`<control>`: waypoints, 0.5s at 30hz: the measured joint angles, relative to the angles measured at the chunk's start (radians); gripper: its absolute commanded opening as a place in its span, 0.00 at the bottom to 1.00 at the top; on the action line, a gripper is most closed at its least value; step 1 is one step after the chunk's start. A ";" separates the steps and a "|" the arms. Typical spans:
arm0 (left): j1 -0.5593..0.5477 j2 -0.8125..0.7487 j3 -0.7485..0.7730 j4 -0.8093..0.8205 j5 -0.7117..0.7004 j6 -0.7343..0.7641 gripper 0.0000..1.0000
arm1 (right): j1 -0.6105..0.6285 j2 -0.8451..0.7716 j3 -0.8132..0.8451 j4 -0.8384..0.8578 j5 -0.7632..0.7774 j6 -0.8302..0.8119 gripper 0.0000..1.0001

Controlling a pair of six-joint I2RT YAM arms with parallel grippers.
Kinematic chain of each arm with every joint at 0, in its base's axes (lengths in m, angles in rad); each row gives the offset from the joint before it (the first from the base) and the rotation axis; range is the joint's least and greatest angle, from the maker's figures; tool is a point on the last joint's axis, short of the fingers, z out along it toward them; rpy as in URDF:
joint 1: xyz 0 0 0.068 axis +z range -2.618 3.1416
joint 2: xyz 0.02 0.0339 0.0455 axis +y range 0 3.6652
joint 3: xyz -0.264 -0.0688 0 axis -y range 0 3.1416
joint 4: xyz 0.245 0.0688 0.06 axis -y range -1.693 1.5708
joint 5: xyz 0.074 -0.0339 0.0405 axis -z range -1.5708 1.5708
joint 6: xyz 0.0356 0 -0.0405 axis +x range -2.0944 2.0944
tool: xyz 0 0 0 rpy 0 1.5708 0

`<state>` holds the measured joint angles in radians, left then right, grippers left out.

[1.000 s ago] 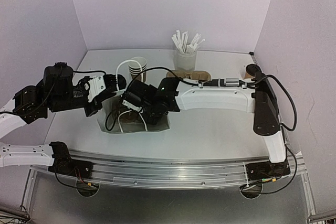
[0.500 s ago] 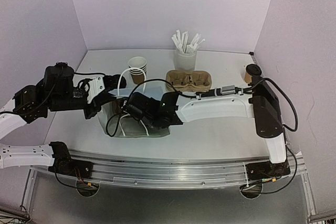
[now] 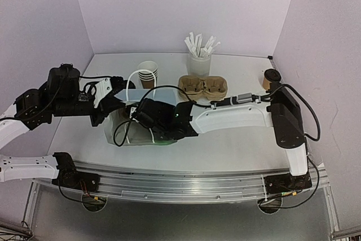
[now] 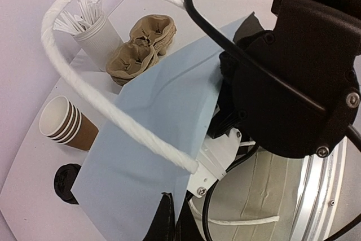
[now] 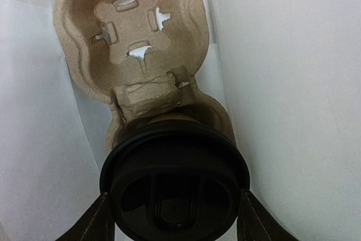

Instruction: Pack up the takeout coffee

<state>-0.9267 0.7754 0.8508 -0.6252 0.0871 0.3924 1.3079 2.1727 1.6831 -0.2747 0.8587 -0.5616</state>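
A takeout coffee cup with a black lid [image 5: 176, 187] sits in the near pocket of a cardboard carrier [image 5: 132, 32] inside the paper bag [image 3: 113, 131]. My right gripper [image 5: 175, 196] is down in the bag, its fingers [image 5: 101, 221] pressed on both sides of the lid. My left gripper [image 4: 172, 221] is shut on the edge of the bag's pale blue panel [image 4: 152, 134], holding the mouth up. Another lidded cup [image 3: 271, 77] stands at the far right. A stack of open brown cups [image 3: 148, 73] stands behind the bag, with a loose black lid [image 4: 67, 182] beside it.
A second empty cardboard carrier [image 3: 203, 87] lies behind the right forearm. The white cup of wrapped straws [image 3: 198, 60] stands at the back. The bag's white rope handle [image 4: 101, 103] arcs over the panel. Purple walls close in on three sides.
My right gripper has sunk deeper into the bag and shifted toward the near edge, uncovering the carrier behind it. The left gripper kept its hold on the bag's edge.
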 measured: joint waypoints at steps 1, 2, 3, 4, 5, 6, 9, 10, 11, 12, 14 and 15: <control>0.001 0.003 0.001 0.000 0.002 -0.001 0.00 | 0.000 -0.003 -0.004 0.004 0.003 -0.008 0.24; 0.004 0.006 0.001 0.001 0.006 -0.002 0.00 | 0.000 -0.005 -0.008 0.008 0.004 -0.015 0.24; 0.006 0.009 0.004 0.000 0.011 -0.005 0.00 | 0.000 -0.009 -0.015 0.015 0.004 -0.021 0.24; 0.008 0.012 0.006 0.000 0.015 -0.007 0.00 | 0.000 -0.012 -0.023 0.022 0.003 -0.027 0.24; 0.010 0.015 0.010 -0.001 0.018 -0.013 0.00 | 0.000 -0.015 -0.031 0.026 0.002 -0.032 0.24; 0.012 0.019 0.015 -0.003 0.022 -0.021 0.00 | 0.000 -0.018 -0.038 0.030 0.001 -0.038 0.23; 0.019 0.026 0.020 -0.006 0.036 -0.043 0.00 | 0.001 -0.021 -0.054 0.042 0.001 -0.048 0.22; 0.021 0.028 0.020 -0.008 0.041 -0.051 0.00 | 0.001 -0.021 -0.057 0.045 0.002 -0.051 0.22; 0.023 0.029 0.020 -0.010 0.046 -0.057 0.00 | 0.001 -0.021 -0.058 0.048 0.002 -0.054 0.22; 0.024 0.030 0.020 -0.013 0.050 -0.062 0.00 | 0.001 -0.021 -0.059 0.050 0.002 -0.057 0.22; 0.029 0.030 0.020 -0.013 0.058 -0.073 0.00 | 0.001 -0.021 -0.059 0.054 0.002 -0.061 0.22; 0.031 0.030 0.020 -0.013 0.061 -0.078 0.00 | 0.001 -0.021 -0.059 0.056 0.002 -0.063 0.23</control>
<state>-0.8954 0.8055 0.8711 -0.6380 0.1485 0.3140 1.3090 2.1521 1.6245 -0.2188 0.8604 -0.6244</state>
